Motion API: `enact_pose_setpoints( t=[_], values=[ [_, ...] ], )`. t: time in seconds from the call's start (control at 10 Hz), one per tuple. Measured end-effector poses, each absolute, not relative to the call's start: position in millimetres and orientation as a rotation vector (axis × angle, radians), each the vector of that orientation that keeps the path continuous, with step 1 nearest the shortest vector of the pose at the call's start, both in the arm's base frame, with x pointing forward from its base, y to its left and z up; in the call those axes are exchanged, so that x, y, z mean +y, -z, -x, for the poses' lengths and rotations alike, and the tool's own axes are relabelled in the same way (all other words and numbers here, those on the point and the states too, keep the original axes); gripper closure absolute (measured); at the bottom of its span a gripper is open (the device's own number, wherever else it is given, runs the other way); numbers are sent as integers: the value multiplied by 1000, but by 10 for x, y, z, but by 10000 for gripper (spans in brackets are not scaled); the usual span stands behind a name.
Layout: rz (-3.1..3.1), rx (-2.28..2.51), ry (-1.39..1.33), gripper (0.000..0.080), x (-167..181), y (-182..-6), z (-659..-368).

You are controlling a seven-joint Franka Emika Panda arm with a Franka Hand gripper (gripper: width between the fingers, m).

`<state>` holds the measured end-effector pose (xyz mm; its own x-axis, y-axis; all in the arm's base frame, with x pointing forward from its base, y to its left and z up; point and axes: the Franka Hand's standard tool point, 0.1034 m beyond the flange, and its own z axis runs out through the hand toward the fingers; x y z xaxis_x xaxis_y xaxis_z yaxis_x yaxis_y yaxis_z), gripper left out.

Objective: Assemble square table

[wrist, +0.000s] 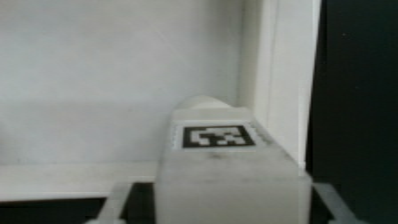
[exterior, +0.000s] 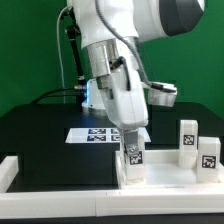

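Observation:
My gripper is shut on a short white leg with a black-and-white tag and holds it upright over the square table's flat white panel. In the wrist view the leg fills the space between my gripper's fingers, tag facing the camera. The panel lies behind it and its raised edge runs just beside the leg. Two more tagged legs stand upright at the exterior view's right. I cannot tell whether the held leg touches the panel.
The marker board lies on the black table behind the gripper. A plain white bar stands at the exterior view's left and another runs along the front edge. A green wall is behind.

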<state>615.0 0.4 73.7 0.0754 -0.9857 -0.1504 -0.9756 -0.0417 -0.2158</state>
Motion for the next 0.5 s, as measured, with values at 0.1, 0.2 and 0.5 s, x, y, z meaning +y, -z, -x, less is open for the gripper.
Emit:
enact_pose_setpoints(
  t=[0.1,0.2,0.5],
  values=[
    [2105,1963,58,501,7,-737,-6150],
    [2181,1891,73,328,28,-737,-6151],
    [2679,1242,131,161,186,-741,-6158]
  ],
)
